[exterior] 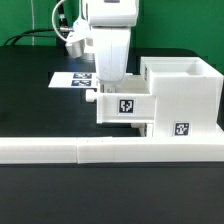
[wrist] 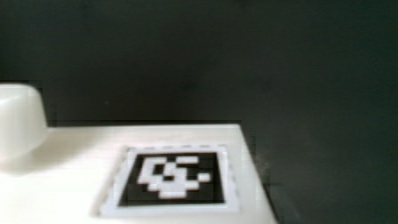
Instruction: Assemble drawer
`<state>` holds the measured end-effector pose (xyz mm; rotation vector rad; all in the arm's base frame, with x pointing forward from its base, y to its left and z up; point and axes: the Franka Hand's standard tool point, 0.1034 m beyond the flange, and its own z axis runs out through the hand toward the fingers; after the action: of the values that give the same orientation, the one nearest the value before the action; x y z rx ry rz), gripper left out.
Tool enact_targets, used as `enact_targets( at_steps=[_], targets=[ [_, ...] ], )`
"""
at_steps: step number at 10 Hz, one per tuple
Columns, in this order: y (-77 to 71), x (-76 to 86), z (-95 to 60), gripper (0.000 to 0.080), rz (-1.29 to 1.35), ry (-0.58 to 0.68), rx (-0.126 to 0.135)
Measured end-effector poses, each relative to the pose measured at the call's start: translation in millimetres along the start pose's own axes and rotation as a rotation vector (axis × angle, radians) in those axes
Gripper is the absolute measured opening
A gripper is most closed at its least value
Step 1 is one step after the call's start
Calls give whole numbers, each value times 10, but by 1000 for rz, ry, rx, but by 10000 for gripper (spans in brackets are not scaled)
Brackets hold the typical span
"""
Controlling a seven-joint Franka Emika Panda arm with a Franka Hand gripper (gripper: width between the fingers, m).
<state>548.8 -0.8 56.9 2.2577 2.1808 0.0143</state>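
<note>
In the exterior view the tall white casing (exterior: 186,88) stands at the right, with a tagged white front (exterior: 181,128) low on its near face. A shallow white tray (exterior: 127,105) with a tag sticks out of the casing toward the exterior view's left, and its knob (exterior: 91,98) is at its left end. My gripper (exterior: 108,88) hangs straight down onto this tray's left part. Its fingers blend with the white tray, so the jaws' state is unclear. The wrist view shows the tray's flat white face (wrist: 71,165) with its tag (wrist: 173,173) and a rounded white shape (wrist: 18,120); no fingers show.
The marker board (exterior: 75,79) lies on the black table behind the arm. A long low white border wall (exterior: 110,150) runs across the table. A cable (exterior: 62,18) hangs behind the arm.
</note>
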Motion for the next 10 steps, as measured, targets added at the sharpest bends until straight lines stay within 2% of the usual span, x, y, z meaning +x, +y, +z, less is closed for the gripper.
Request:
enact_targets(
  at_steps=[10],
  targets=[
    [-6,-21,13,42,-3,-1,2]
  ],
)
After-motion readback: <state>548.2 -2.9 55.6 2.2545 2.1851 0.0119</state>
